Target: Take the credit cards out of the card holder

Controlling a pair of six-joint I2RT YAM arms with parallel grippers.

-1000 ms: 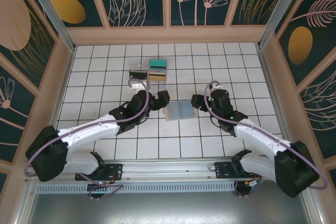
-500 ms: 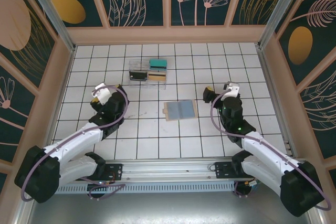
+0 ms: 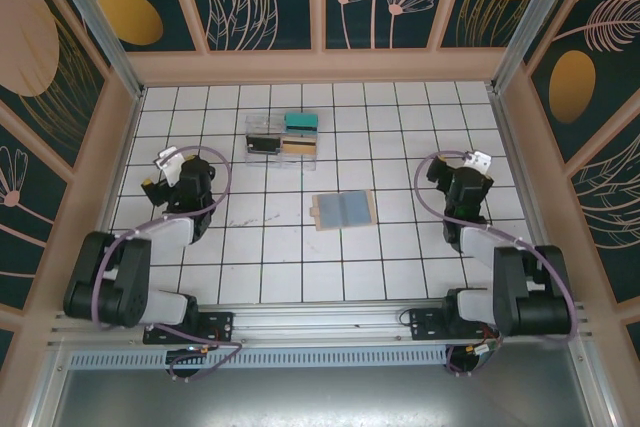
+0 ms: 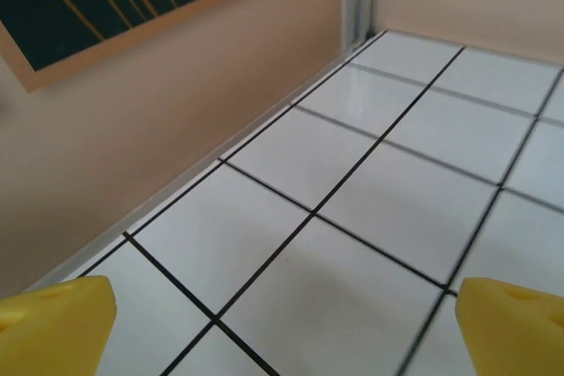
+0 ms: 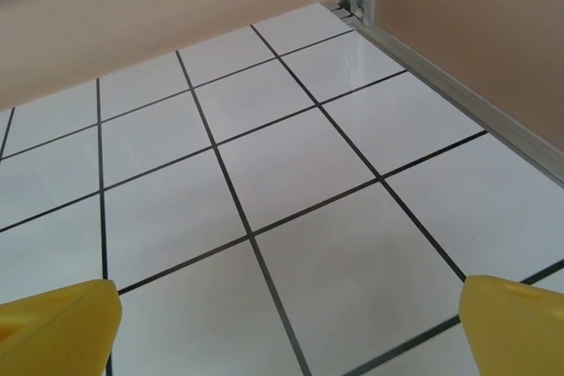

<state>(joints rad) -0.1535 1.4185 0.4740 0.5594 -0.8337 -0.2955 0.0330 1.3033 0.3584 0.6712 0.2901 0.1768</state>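
A: As the card holder [image 3: 344, 210] lies open and flat mid-table, are its pockets emptied?

B: I judge so. Its grey-blue pockets look bare. The teal, black and tan-gold credit cards [image 3: 300, 122] sit in the clear tray [image 3: 250, 119] behind it. My left gripper [image 4: 282, 319] and right gripper [image 5: 286, 323] stand wide apart, holding nothing.

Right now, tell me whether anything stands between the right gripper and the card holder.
Nothing visible does: bare tiles separate the open right gripper from the card holder lying mid-table. The gripper faces away, toward the back right corner.
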